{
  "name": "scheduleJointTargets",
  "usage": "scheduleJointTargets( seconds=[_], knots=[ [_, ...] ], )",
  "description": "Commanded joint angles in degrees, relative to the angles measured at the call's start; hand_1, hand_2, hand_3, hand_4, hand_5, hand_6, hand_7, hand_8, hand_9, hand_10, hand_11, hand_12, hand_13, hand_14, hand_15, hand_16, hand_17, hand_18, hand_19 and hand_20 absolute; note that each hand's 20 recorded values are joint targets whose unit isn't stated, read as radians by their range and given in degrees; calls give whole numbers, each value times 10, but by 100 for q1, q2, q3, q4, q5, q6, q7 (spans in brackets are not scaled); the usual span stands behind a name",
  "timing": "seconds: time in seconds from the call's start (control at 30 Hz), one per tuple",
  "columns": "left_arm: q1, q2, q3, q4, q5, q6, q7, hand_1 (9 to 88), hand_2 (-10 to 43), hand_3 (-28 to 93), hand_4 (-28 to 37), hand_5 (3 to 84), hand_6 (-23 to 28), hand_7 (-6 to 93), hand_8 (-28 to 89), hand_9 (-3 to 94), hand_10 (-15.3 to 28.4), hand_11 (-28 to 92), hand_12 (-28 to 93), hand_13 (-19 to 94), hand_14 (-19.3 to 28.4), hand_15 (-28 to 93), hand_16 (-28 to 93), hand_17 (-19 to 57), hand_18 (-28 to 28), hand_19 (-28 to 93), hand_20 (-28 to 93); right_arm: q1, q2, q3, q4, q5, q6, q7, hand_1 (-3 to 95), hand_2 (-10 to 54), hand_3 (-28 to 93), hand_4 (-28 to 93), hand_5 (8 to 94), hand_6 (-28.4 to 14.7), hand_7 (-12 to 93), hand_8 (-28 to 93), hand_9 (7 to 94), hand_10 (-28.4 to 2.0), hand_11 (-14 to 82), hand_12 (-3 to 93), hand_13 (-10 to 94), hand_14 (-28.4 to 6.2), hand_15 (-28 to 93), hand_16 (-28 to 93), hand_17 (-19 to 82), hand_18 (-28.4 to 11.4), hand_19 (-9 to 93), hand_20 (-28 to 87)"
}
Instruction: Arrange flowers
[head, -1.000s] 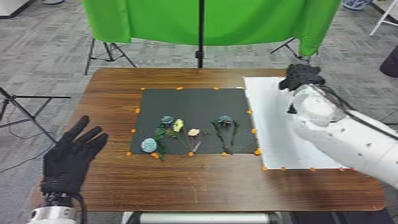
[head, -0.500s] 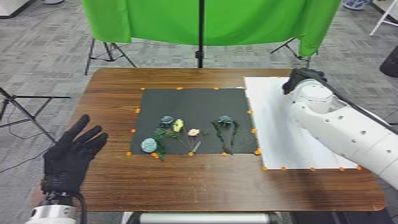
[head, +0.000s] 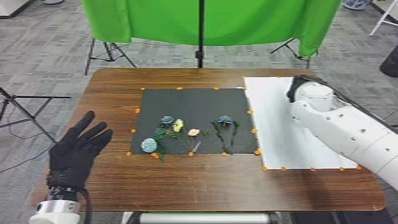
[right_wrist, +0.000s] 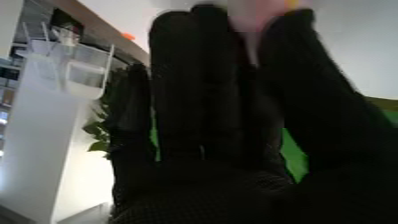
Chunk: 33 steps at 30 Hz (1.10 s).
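At the far end of the white sheet (head: 280, 125) is my right hand (head: 304, 80), mostly hidden behind its own wrist. In the right wrist view, the right hand (right_wrist: 209, 100) has straight fingers; a blurred pink thing (right_wrist: 253, 14) with some yellow shows at the tips between fingers and thumb, and I cannot tell whether it is touched. On the dark mat (head: 197, 102) lie a pale blue flower head (head: 149, 145), a yellow flower (head: 179, 125), a pale pink flower (head: 194, 132) and blue flowers (head: 225, 120) with green stems. My left hand (head: 75, 155) stays open left of the mat.
Orange markers line the mat and sheet on the wooden table (head: 178, 185). Past the far edge hangs a green cloth (head: 240, 25) on a black stand (head: 201, 52). The right arm (head: 342, 130) crosses the sheet's right side. Green leaves (right_wrist: 96, 137) show beside the glove.
My right hand has drawn slightly back and turned, so its wrist now covers most of it. My left hand has shifted slightly to the right. The flowers on the mat have not moved.
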Motion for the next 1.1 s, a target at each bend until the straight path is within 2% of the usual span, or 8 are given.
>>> scheduleJointTargets(
  seconds=[0.03, 0.2, 0.27, 0.33, 0.43, 0.6, 0.8, 1.1],
  knots=[
    [68, -253, -55, 22, 151, -141, -247, 224, 50, 798, -282, 359, 79, 114, -97, 346, 205, 234, 110, 239, 284, 511, -88, -93, 264, 549, 148, -442, 119, -56, -247, -399, 576, -201, 589, -95, 613, -283, 856, 50, 195, -5, 932, -41, 118, 334, 793, -14, 633, 192, 317, -174, 873, 396],
    [81, -261, -137, 5, 194, -141, -231, 224, 50, 798, -283, 359, 78, 114, -97, 346, 205, 234, 110, 238, 284, 511, -88, -92, 264, 549, 148, -626, 520, -237, -1070, -516, 1967, -9, 583, -95, 645, -283, 876, 41, 181, 4, 937, -46, 157, 326, 809, -15, 638, 192, 328, -178, 883, 395],
    [102, -385, -165, 0, 202, -152, -356, 224, 50, 798, -283, 359, 78, 114, -97, 346, 205, 234, 110, 239, 284, 511, -88, -92, 264, 549, 148, -709, 612, -256, -1458, -584, 2416, 68, 580, -95, 655, -283, 879, 37, 179, 6, 937, -50, 165, 323, 811, -18, 641, 195, 329, -180, 885, 396],
    [134, -307, -160, 23, 186, -182, -360, 224, 50, 798, -283, 359, 78, 114, -97, 346, 205, 233, 110, 239, 284, 512, -88, -92, 263, 549, 148, -752, 759, -366, -1908, -779, 2713, 190, 574, -95, 668, -283, 880, 34, 177, 10, 937, -55, 170, 321, 810, -19, 644, 197, 329, -181, 887, 395],
    [144, -178, -83, 39, 91, -145, -181, 224, 50, 798, -283, 359, 78, 115, -97, 346, 205, 232, 109, 239, 284, 511, -88, -92, 264, 549, 148, -1096, 886, -105, -2642, -800, 2619, 152, 567, -95, 683, -283, 882, 30, 174, 16, 937, -59, 176, 318, 809, -21, 646, 198, 329, -185, 890, 396],
    [84, -229, -82, 51, 163, -205, -310, 225, 50, 798, -283, 359, 78, 115, -97, 347, 205, 232, 110, 239, 284, 512, -88, -93, 264, 549, 149, -2322, 700, 917, -3727, -548, 2005, 118, 565, -95, 696, -283, 872, 18, 174, 31, 937, -69, 160, 341, 779, -36, 674, 208, 307, -195, 896, 404],
    [14, -421, -116, 84, 315, -362, -608, 224, 51, 798, -283, 359, 79, 114, -98, 346, 205, 232, 110, 239, 284, 512, -88, -93, 264, 549, 148, -2667, 555, 751, -3942, -796, 1902, 217, 562, -95, 697, -283, 862, 17, 175, 30, 935, -71, 159, 347, 765, -43, 688, 203, 295, -198, 892, 409],
    [4, -267, -20, 89, 212, -283, -431, 224, 51, 798, -283, 359, 79, 114, -97, 347, 205, 232, 110, 239, 284, 512, -88, -94, 264, 550, 149, -2794, 536, 379, -3997, -1367, 1777, 374, 562, -95, 689, -283, 839, 12, 167, 19, 916, -73, 161, 352, 745, -49, 689, 198, 280, -201, 879, 413]
  ],
)
